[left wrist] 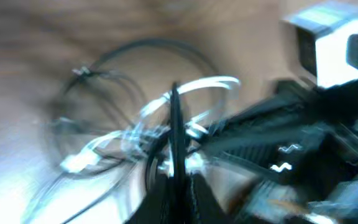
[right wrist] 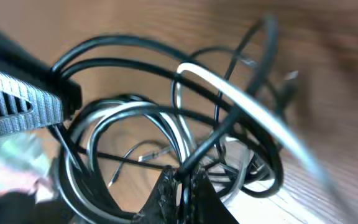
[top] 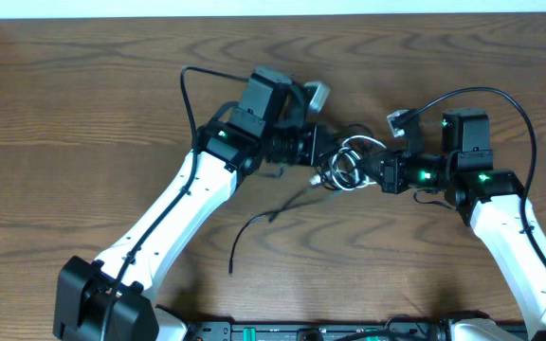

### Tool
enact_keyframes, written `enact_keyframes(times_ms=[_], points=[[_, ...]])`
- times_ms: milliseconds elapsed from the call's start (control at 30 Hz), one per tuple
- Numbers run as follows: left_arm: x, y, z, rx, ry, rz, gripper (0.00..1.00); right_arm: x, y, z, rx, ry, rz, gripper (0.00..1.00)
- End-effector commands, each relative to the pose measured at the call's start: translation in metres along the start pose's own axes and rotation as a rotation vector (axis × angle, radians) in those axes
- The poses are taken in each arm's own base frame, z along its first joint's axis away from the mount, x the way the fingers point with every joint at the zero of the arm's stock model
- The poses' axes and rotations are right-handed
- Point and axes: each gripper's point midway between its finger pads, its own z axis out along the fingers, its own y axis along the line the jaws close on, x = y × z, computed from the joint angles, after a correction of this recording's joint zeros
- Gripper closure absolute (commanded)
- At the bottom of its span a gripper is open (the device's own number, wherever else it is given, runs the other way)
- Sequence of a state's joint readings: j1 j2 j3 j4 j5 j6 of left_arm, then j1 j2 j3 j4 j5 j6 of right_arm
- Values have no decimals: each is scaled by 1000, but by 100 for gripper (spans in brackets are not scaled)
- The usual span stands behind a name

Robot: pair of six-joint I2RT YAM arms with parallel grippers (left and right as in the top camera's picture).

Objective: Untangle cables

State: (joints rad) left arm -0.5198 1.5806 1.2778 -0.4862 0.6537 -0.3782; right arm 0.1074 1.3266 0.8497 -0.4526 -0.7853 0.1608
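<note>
**A:** End effector status?

**B:** Right end effector [right wrist: 182,180] is closed, tips pinched on a black strand at the near edge of the cables [right wrist: 166,124]. Left end effector [left wrist: 176,158] is closed too, tip buried in the bundle. That wrist view is too blurred to say which strand it has, if any.

**A:** Where's the bundle?

**B:** Mid-bench, right between the two tips and touching both. Overhead shows it as one tight coil.

**A:** Anything separated?

**B:** Not really. The white cable [right wrist: 253,121] loops through the black ones, with several crossings over and under. One black tail [top: 254,227] trails loose across the bench [top: 83,114] toward the near edge, but its other end runs back into the coil.

**A:** So, progress?

**B:** Early, I'd say. One firm pinch, one probable, and no cord lies free on its own. Left to do: spread the loops, work the white one out, lay each cord down apart from the others.
</note>
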Motion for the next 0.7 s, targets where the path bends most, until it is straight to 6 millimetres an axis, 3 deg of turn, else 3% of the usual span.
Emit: enact_keyframes(times_ms=[0, 67, 200, 367, 433, 500, 533, 600, 667], points=[[-3, 70, -20, -415, -54, 76, 93, -5, -47, -9, 273, -40, 95, 99], [2, 94, -32, -559, -50, 62, 92, -4, -56, -12, 324, -39, 101, 99], [9, 120, -52, -743, -38, 54, 92, -5, -71, -18, 412, -65, 149, 99], [18, 132, -63, -825, -4, 48, 92, -10, -104, -42, 546, -148, 308, 99], [20, 131, -62, -820, 2, 46, 92, -12, -107, -47, 526, -167, 353, 99], [22, 123, -54, -753, 16, 41, 92, -16, -84, -37, 362, -139, 306, 99], [23, 113, -45, -679, 35, 55, 92, -16, -68, -32, 265, -116, 260, 94], [24, 85, -27, -484, 69, 113, 93, -13, -34, -23, 86, -68, 151, 76], [20, 57, -15, -319, 61, 134, 92, -6, -15, -18, 0, -30, 102, 67]])
